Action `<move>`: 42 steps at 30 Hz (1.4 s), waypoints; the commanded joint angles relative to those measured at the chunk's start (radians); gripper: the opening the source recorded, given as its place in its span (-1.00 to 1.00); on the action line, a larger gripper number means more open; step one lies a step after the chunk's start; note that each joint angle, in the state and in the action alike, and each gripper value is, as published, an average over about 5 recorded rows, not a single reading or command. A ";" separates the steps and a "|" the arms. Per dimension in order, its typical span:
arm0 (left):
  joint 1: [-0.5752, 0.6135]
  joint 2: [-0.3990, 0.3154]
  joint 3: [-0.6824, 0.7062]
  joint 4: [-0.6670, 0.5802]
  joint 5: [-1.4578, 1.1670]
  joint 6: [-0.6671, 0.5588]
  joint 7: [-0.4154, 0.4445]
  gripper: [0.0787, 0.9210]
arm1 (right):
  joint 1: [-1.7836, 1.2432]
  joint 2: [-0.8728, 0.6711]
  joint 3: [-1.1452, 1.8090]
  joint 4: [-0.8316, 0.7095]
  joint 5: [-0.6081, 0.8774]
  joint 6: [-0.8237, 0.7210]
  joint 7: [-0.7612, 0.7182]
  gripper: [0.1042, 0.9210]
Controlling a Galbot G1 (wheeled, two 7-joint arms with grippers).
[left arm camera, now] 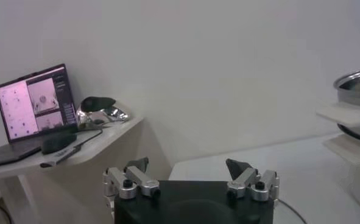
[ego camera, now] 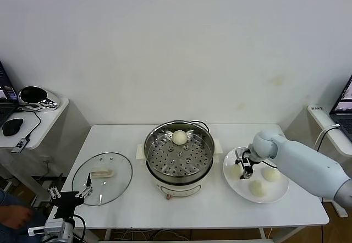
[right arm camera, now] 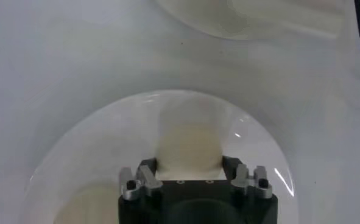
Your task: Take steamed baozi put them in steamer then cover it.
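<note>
Baozi, head view: one bun sits on the perforated tray at the far side of the steamer; three lie on the white plate to its right.
Right gripper, head view: right gripper is down on the plate, fingers closing on the leftmost bun.
Cover, head view: glass lid lies flat on the table, left of the steamer.
Left gripper, head view: left gripper is parked at the table's near-left corner, by the lid.
Left wrist view: left gripper has its fingers spread wide, nothing between them; steamer rim is cut off at the edge.
Right wrist view: fingers flank the bun on the plate.
Step advice: close, then lift straight up, gently, so the soft bun is not squashed, clear the pot rim, then set it beside the first.
Hard to see: fingertips hide behind the gripper body, so grip depth is unclear.
</note>
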 commanded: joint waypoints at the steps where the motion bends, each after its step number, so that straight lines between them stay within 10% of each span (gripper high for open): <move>1: 0.000 0.000 0.001 -0.002 0.001 0.000 0.001 0.77 | 0.037 -0.020 -0.008 0.019 0.012 0.004 -0.034 0.15; 18: -0.016 0.028 0.020 -0.004 -0.010 0.002 0.006 0.77 | 0.664 -0.169 -0.319 0.252 0.404 -0.151 -0.082 0.15; 42: -0.048 0.021 0.030 -0.004 -0.029 0.009 0.010 0.77 | 0.635 0.547 -0.497 0.071 0.856 -0.486 0.248 0.18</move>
